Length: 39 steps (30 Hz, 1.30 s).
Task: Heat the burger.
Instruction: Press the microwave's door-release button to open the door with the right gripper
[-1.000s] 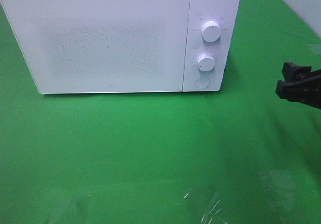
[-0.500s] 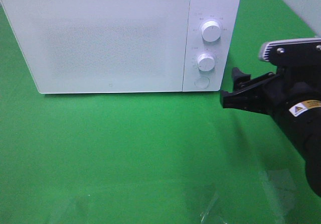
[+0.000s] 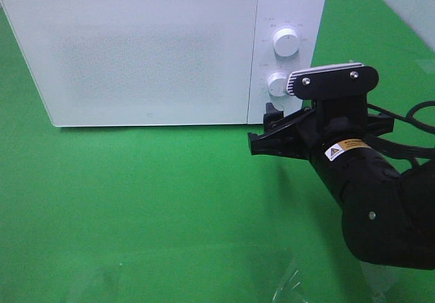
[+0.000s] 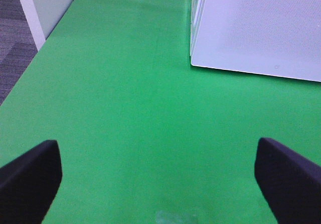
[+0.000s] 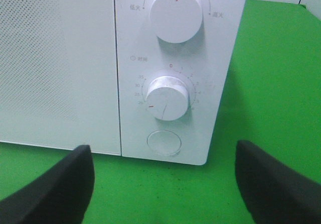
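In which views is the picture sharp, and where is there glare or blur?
Exterior high view: pale glare patches lie on the green cloth near the lower edge; the microwave looks washed out, its dial marks faint. Right wrist view: the timer dial is sharp, the right gripper's fingers soft. Left wrist view: the left gripper's fingers are blurred too.

a robot test bench in a lab or office-like room rather than a home kitchen; a white microwave (image 3: pixel 149 51) stands on a table draped in plain green cloth (image 3: pixel 136 201); a black robot arm (image 3: pixel 370 201) with a yellow warning label (image 3: pixel 339 152) hangs over the cloth; beside the table, the left wrist view shows grey carpet (image 4: pixel 15 48) and a white panel (image 4: pixel 47 3)
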Each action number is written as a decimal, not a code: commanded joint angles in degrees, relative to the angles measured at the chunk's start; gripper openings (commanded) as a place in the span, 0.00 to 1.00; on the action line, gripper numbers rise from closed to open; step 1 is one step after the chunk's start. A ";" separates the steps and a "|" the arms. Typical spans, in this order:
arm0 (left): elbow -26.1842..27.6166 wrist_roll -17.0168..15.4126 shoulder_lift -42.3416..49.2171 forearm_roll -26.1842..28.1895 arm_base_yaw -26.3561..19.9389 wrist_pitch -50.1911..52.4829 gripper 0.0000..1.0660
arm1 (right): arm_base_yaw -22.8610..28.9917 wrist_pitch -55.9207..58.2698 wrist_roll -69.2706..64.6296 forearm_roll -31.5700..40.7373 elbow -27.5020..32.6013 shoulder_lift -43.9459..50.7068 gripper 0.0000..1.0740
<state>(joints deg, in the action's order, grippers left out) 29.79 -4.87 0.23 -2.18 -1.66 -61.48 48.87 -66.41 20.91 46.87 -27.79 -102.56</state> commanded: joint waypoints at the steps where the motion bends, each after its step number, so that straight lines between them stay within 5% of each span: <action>1: -0.11 -0.11 0.29 0.29 -0.06 0.23 0.91 | 0.11 0.06 -4.01 0.06 -0.74 -0.23 0.71; 10: -0.11 -0.11 0.29 0.29 -0.06 0.23 0.91 | 0.11 -0.06 -33.23 0.06 -0.74 -0.23 0.58; 16: -0.11 -0.11 0.29 0.29 -0.06 0.23 0.91 | 0.11 2.12 -62.28 -0.52 -0.74 -0.23 0.30; 23: -0.11 -0.11 0.29 0.29 -0.06 0.23 0.91 | 0.11 6.13 -80.10 0.29 -0.74 -0.23 0.00; 33: -0.11 -0.11 0.29 0.29 -0.06 0.23 0.91 | -1.38 12.49 -88.18 2.46 -1.78 -1.55 0.00; 39: -0.11 -0.11 0.29 0.29 -0.06 0.23 0.91 | -7.39 16.33 -91.44 -4.47 -6.93 -5.33 0.00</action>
<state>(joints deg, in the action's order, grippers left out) 29.79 -4.87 0.23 -2.18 -1.66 -61.48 43.20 -51.91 -69.61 45.61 -32.60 -106.80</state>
